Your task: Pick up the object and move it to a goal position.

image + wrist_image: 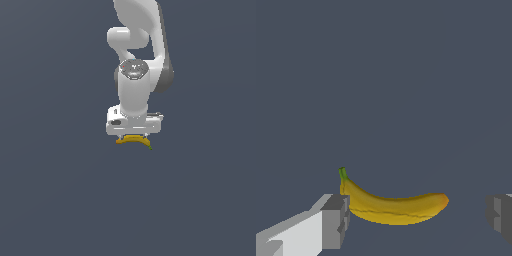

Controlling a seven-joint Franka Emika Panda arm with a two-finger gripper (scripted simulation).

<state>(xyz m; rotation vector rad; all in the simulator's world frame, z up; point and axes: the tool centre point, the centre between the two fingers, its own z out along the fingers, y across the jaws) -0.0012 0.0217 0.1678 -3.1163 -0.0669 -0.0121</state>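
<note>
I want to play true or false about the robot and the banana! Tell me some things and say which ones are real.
1. The banana is yellow with a green stem. True.
2. The gripper is squeezed shut on the banana. False: the fingers stand wide apart, with one finger by the stem end and the other well clear of the orange-brown end.
3. The banana lies between the two fingers. True.
4. There are two bananas on the floor. False: only one shows in either view.
5. In the exterior view, the arm is far off to one side of the banana. False: the gripper sits right over it.
</note>
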